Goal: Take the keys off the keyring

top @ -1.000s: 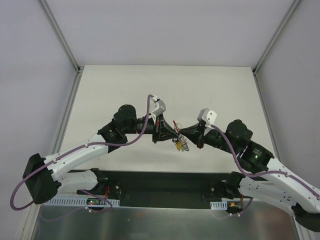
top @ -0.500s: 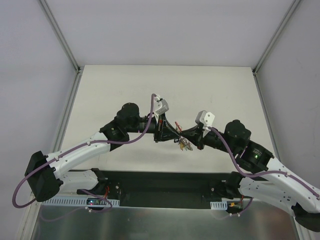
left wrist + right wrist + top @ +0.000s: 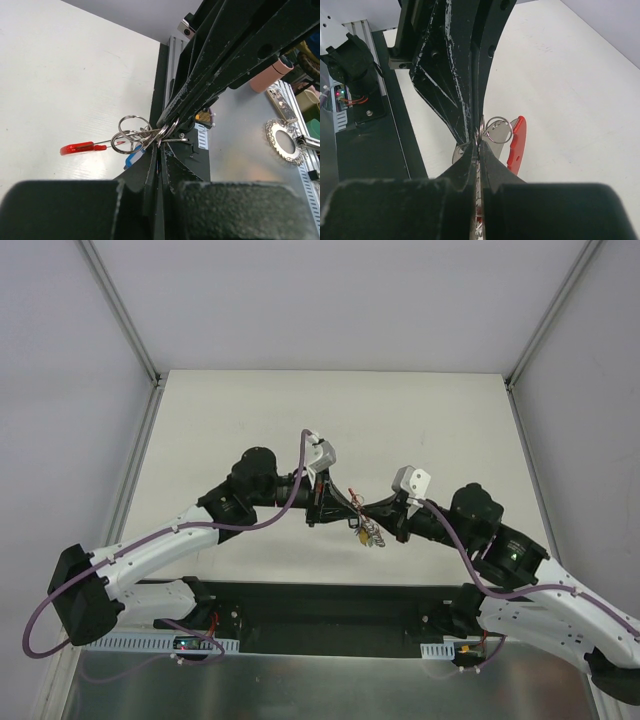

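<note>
My two grippers meet tip to tip above the middle of the table, both shut on the keyring [image 3: 131, 132]. The left gripper [image 3: 352, 506] comes from the left, the right gripper [image 3: 366, 510] from the right. The keys [image 3: 364, 531] hang in a small bunch just below the tips. In the left wrist view my left gripper [image 3: 161, 145] pinches the ring's wire; a red-headed key [image 3: 82, 148] sticks out left and a blue head [image 3: 133, 157] shows beneath. In the right wrist view my right gripper [image 3: 479, 145] pinches the keyring [image 3: 497, 130] beside the red-headed key [image 3: 516, 142].
The white table [image 3: 330, 420] lies under the arms, walled at both sides and the back. A black base strip [image 3: 330, 605] runs along the near edge. The bunch hangs in the air a little beyond that strip.
Both grippers stay joined at the ring. The joined tips and the bunch have shifted slightly, and the keys have swung a little below them.
</note>
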